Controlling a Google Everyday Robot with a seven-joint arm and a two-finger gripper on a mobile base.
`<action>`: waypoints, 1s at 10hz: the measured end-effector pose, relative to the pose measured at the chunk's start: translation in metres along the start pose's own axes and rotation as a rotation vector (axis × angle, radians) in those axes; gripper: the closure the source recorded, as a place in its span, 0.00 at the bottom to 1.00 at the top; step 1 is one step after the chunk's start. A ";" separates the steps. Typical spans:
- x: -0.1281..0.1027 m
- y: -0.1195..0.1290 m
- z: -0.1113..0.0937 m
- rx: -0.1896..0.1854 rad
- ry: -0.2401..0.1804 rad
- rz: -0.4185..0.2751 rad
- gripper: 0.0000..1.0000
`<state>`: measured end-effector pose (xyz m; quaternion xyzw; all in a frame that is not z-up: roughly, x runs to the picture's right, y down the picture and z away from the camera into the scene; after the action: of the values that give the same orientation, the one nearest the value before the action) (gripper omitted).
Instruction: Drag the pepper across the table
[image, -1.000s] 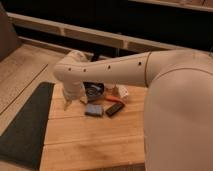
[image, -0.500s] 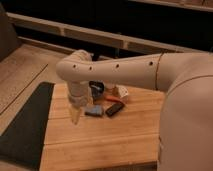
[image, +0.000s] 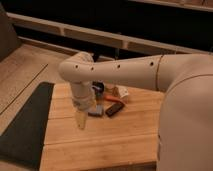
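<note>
Camera view | fingers (image: 80, 121) spread, empty | over table (image: 125, 137), left of pepper (image: 111, 99)

Gripper (image: 80, 121) over table (image: 125, 145), just left of sponge (image: 96, 110), pepper (image: 111, 99) and black bar (image: 114, 109) nearby

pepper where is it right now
In the camera view the pepper lies toward the far edge of the table, just behind the black bar and right of the sponge; the gripper hangs over the table left of the sponge.
</note>
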<state>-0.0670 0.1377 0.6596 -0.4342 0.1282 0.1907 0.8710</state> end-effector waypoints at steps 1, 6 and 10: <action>0.007 -0.012 0.004 0.007 -0.005 -0.017 0.35; 0.080 -0.075 -0.027 0.216 -0.102 -0.163 0.35; 0.105 -0.082 -0.040 0.261 -0.138 -0.162 0.35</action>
<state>0.0609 0.0839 0.6531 -0.3121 0.0566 0.1310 0.9393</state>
